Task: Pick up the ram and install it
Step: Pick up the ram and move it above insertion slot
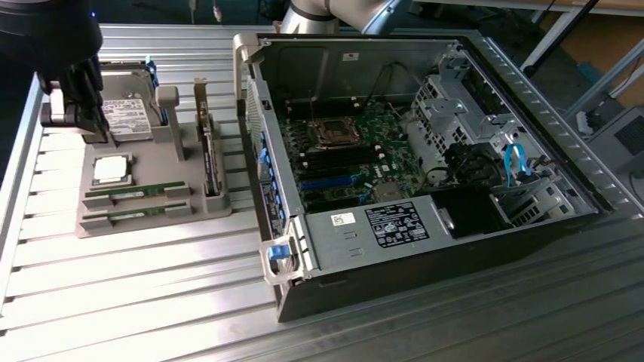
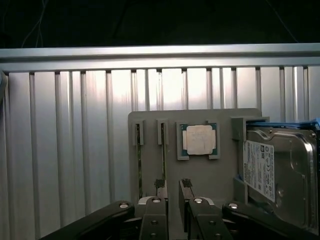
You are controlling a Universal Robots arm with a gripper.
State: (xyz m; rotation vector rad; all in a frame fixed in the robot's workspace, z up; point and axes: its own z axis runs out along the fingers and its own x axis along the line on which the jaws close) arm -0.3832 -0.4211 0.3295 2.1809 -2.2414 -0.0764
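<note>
Shows black metal gripper [image 2: 173,196], fingers spread and empty, above grey plastic tray [image 2: 200,175]. Finds long thin green ram stick [image 2: 163,159] slotted near one fingertip.

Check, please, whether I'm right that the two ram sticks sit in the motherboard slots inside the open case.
Not quite: the two ram sticks sit in the grey holder beside the open case, not in the motherboard slots, as the exterior view shows.

Apparently green ram [image 1: 134,190], grey holder [image 1: 151,160], ribbed silver table [image 1: 151,286].
</note>
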